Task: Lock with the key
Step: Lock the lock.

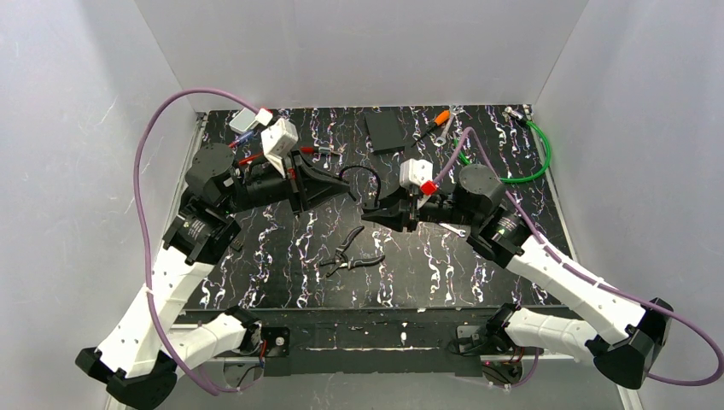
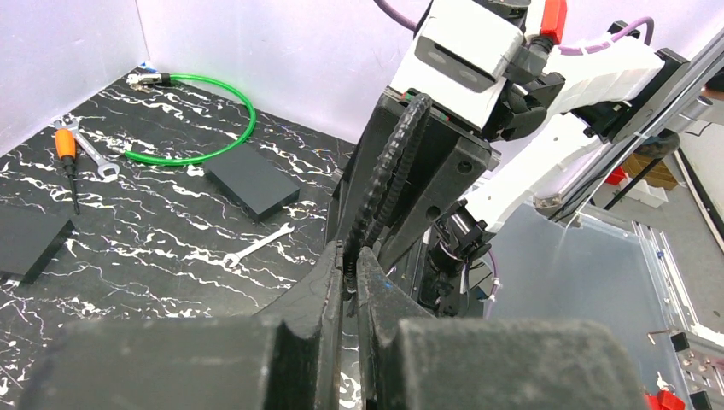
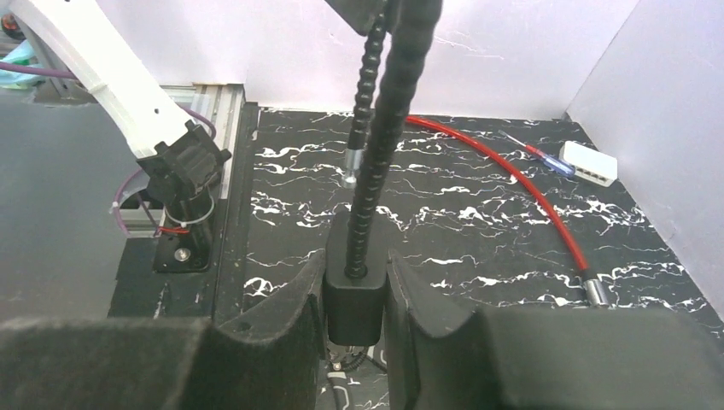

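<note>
A black cable lock hangs between my two grippers above the middle of the table. My right gripper [image 3: 354, 266] is shut on the lock's black block body [image 3: 352, 299]; its ribbed black cable [image 3: 384, 137] rises out of the body's top. My left gripper [image 2: 350, 256] is shut on the ribbed cable [image 2: 388, 179] further along. In the top view the left gripper [image 1: 346, 190] and the right gripper [image 1: 370, 215] nearly meet, with the cable loop [image 1: 363, 173] arching between them. Small metal bits show under the lock body; I cannot tell whether they are the key.
Black pliers [image 1: 350, 254] lie on the marbled table in front of the grippers. A green cable [image 1: 531, 158], a black pad [image 1: 389, 132] and an orange screwdriver [image 1: 440, 120] lie at the back right. A red cable [image 3: 504, 171], a white box [image 3: 586, 162] and a small wrench [image 2: 256, 245] lie nearby.
</note>
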